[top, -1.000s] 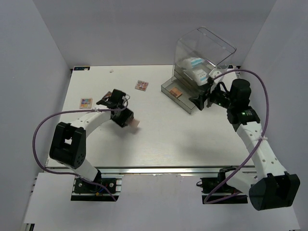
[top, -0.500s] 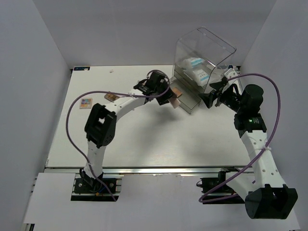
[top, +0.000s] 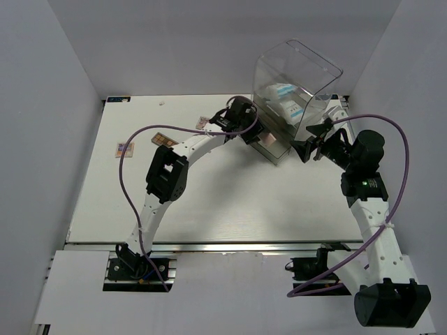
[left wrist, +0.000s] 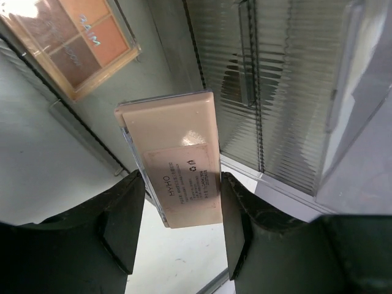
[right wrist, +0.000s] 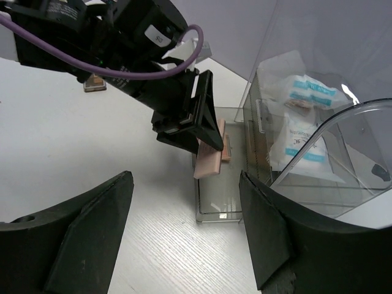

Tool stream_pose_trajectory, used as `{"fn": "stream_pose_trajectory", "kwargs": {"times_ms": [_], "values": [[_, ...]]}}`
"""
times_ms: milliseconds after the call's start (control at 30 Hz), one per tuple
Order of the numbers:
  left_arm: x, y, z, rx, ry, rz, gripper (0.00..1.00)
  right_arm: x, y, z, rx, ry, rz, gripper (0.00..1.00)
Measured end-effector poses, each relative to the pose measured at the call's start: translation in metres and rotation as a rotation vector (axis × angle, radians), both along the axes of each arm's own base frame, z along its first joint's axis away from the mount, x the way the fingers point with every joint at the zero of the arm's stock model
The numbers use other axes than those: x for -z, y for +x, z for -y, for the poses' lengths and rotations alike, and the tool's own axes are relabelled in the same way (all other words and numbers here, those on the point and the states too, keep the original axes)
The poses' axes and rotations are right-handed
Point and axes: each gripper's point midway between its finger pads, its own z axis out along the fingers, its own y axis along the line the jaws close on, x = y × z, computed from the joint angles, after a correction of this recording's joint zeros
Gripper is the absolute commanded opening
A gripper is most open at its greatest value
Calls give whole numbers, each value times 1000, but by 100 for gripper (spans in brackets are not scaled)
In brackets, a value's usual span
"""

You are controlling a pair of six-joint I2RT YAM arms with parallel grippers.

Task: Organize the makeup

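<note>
top view, left to right: a small palette (top: pixel 124 149) lies flat near the left edge of the table (top: pixel 209 202). a second palette (top: pixel 163 142) lies a bit to its right, just beside the left arm (top: pixel 188 146). a third palette (top: pixel 203 123) sits further back, partly hidden by the arm's cable.

the left arm reaches across to the open drawer (right wrist: pixel 214 211) pulled out at the bottom of the clear acrylic box (top: pixel 299 73). the left gripper (top: pixel 249 134) is over the drawer, jaws clamped on the long edges of a beige-pink palette (left wrist: pixel 174 153), back label side facing the wrist camera. from the right wrist view this held palette is tilted, lower end down inside the drawer; can't tell if it touches the drawer floor. an orange-brown palette (left wrist: pixel 70 40) lies flat in the drawer, just beside the held one.

inside the box above the drawer are two white blue-printed pouches: the upper pouch (right wrist: pixel 309 89) is further back, the lower pouch (right wrist: pixel 300 144) is nearer the front.

the right gripper (top: pixel 307 141) hangs just right of the drawer front, near the box and aimed at it. its jaws are apart with nothing between them, touching nothing.
</note>
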Motion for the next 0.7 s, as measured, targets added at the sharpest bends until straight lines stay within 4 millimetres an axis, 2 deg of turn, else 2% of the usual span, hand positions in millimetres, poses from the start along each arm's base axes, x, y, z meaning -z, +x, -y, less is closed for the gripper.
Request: {"fn": "stream_pose_trajectory", "kwargs": {"times_ms": [33, 100, 200, 267, 367, 567, 667, 700], "values": [[3, 0, 3, 3, -9, -9, 50, 0, 0, 0, 0, 0, 2, 75], [10, 1, 8, 8, -25, -22, 60, -2, -1, 0, 0, 0, 7, 76], [22, 0, 17, 21, -44, -43, 83, -4, -3, 1, 2, 0, 14, 75], [26, 0, 21, 25, -59, -55, 89, -5, -3, 1, 4, 0, 16, 76], [20, 3, 26, 29, -87, -47, 92, -4, -3, 2, 6, 1, 14, 76], [1, 8, 34, 48, -137, 2, 91, 3, -4, 2, 6, -2, -5, 76], [-4, 11, 34, 59, -145, 39, 82, 4, -6, 2, 2, -10, -4, 76], [-6, 11, 31, 62, -143, 49, 73, 4, -6, 2, 0, -11, -2, 76]]}}
